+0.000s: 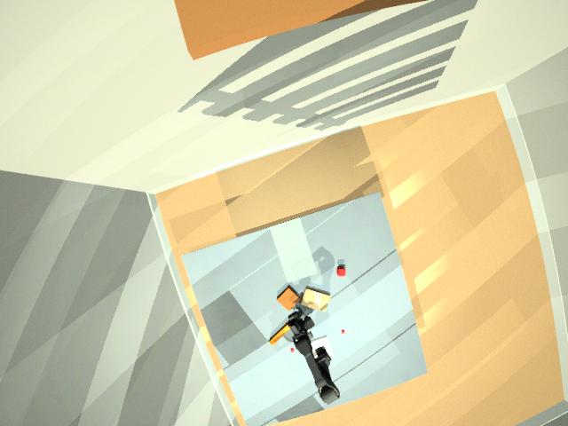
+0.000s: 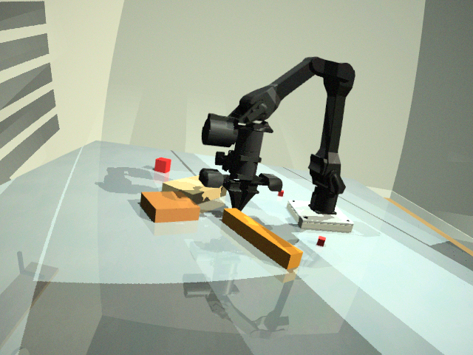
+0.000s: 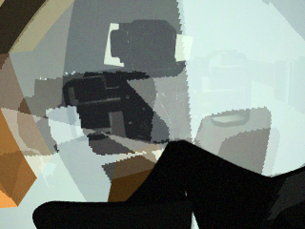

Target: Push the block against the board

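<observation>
An orange square block [image 1: 287,298] [image 2: 171,208] [image 3: 13,174] lies flat. A thinner pale yellow slab [image 1: 316,298] [image 2: 182,187] lies close beside it at a different angle; their near corners almost meet, and I cannot tell if they touch. A long yellow-orange bar [image 1: 278,335] [image 2: 263,239] lies apart, with one end near my fingers. Which piece is the board is not clear from the frames. My gripper [image 2: 237,208] is shut and empty, pointing down, low behind the bar's far end in the exterior view. Its tips are hidden in the top view.
A red cube [image 1: 341,271] [image 2: 162,165] lies beyond the slab. Two small red cubes, one [image 1: 343,331] [image 2: 280,193] and another [image 1: 292,350] [image 2: 321,241], lie on either side of the arm's white base [image 1: 327,344] [image 2: 328,225].
</observation>
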Robot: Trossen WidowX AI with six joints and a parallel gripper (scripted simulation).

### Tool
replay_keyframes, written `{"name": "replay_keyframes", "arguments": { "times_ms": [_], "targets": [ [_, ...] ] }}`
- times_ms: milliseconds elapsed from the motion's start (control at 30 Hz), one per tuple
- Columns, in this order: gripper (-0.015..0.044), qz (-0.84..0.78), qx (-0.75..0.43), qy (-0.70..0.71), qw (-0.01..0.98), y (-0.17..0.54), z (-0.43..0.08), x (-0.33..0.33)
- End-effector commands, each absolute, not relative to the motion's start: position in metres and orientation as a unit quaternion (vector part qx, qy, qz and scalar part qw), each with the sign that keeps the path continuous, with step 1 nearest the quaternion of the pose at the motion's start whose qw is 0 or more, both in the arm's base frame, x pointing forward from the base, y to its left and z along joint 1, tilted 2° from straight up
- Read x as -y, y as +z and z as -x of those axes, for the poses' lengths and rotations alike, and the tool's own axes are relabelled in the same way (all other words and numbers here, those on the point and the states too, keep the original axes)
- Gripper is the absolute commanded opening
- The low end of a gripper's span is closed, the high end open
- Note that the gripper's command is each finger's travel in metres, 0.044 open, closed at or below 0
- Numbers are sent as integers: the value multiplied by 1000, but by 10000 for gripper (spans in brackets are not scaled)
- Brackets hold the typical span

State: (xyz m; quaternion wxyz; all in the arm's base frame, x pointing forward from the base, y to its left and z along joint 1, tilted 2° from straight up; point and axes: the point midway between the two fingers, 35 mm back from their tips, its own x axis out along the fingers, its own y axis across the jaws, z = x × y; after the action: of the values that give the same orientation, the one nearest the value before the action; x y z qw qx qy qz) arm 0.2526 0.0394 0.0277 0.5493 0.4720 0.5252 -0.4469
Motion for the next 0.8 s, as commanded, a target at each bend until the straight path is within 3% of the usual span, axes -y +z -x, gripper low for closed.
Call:
{"name": "replay_keyframes", "arguments": {
  "times_ms": [0, 767],
  "targets": [
    [0, -473, -525, -447, 548, 27, -253, -44],
    [0, -474, -526, -447, 547, 27, -250, -66]
  ]
}}
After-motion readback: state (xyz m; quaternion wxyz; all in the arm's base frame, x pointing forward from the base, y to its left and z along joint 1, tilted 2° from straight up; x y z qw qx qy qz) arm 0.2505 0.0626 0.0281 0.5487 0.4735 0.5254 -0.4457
